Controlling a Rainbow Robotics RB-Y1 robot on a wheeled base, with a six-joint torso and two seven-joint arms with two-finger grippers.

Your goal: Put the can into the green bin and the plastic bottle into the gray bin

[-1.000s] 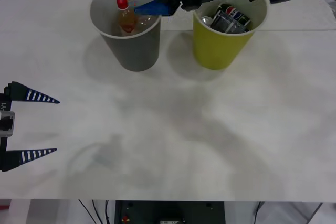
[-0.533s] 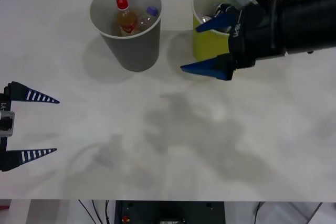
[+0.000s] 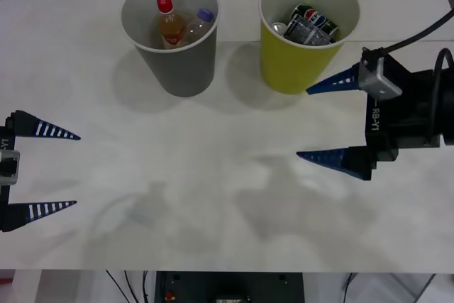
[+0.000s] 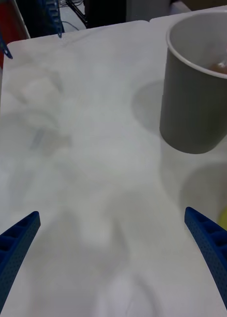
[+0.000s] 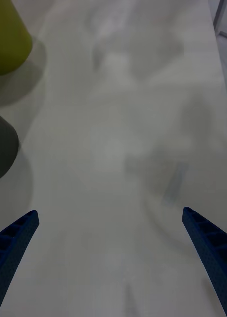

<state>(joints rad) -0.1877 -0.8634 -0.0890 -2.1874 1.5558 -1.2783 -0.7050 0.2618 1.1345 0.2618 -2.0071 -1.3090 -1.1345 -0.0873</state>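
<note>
Left hand [image 3: 60, 169]: parked at the near left edge of the white counter [image 3: 213, 196], fingers spread, holding nothing.
Right hand [image 3: 323, 122]: over the counter's right side, just in front of the green bin, fingers wide apart, empty.
Green bin [image 3: 301, 69]: upright at the far right; cans [image 3: 312, 23] lie inside.
Gray bin [image 3: 181, 62]: upright at the far left, beside the green bin, apart from it.
Plastic bottle [image 3: 198, 25]: inside the gray bin, purple cap up, next to a red-capped bottle [image 3: 169, 23] of orange liquid.
</note>
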